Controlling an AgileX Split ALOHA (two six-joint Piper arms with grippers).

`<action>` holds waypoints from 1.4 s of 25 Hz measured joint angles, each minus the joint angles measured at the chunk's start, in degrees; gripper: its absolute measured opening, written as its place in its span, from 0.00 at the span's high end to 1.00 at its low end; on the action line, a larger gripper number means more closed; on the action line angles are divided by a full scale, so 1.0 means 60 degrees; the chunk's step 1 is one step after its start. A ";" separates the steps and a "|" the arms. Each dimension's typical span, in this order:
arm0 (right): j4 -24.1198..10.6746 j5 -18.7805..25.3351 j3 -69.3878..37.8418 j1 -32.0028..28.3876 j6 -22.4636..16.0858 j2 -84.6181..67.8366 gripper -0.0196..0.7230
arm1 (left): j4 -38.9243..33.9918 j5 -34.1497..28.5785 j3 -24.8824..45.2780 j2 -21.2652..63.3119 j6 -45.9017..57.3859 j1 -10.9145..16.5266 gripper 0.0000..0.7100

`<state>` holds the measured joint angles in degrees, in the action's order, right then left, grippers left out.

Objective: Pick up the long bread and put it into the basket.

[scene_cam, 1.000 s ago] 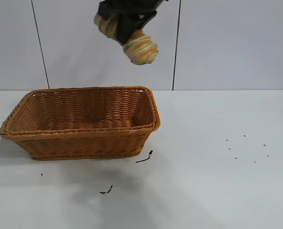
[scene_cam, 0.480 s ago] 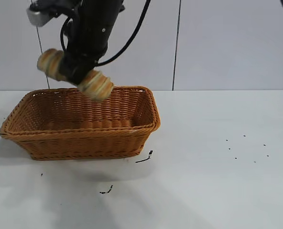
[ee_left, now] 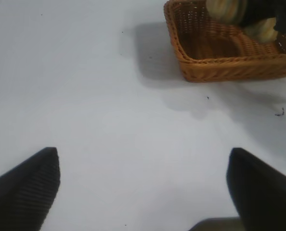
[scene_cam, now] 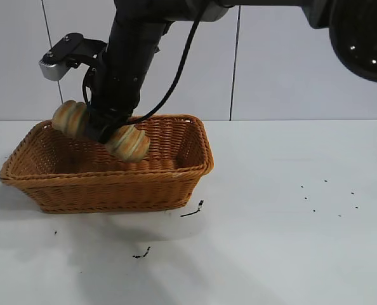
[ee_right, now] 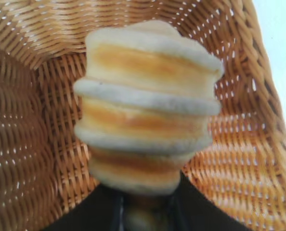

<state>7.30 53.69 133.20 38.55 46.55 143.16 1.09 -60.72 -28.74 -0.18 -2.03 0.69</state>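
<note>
Now your right tool (scene_cam: 101, 130) is clamped on the long bread (scene_cam: 130, 143), tilted inside the basket (scene_cam: 112, 184); your left tool (ee_left: 143, 185) stands apart above the desk (ee_left: 85, 106).

Robot test lab: bare white counter (scene_cam: 290, 254) against plain white wall panels (scene_cam: 303, 63) with dark vertical seams, a black cabled robot arm (scene_cam: 128, 57), and one wicker basket (scene_cam: 106, 184) as prop.
</note>
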 joint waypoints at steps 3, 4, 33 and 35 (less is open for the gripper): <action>0.0014 0.0023 0.0000 0.0000 0.0000 -0.0140 0.05 | 0.0000 0.0000 0.0000 0.0000 0.0000 0.0000 0.02; 0.0027 0.0023 0.0000 0.0000 0.0000 -0.0222 0.05 | 0.0000 0.0000 0.0000 0.0000 0.0000 0.0000 0.02; -0.0631 0.1825 0.0030 -0.3460 -0.6434 -0.1908 0.05 | 0.0000 0.0000 0.0000 0.0000 0.0000 0.0000 0.02; -0.0661 0.1853 0.0030 -0.4113 -0.6434 -0.1908 0.05 | 0.0000 0.0000 0.0000 0.0000 0.0000 0.0000 0.02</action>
<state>3.34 64.81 133.38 13.87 7.94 131.71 1.09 -60.72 -28.74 -0.18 -2.03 0.69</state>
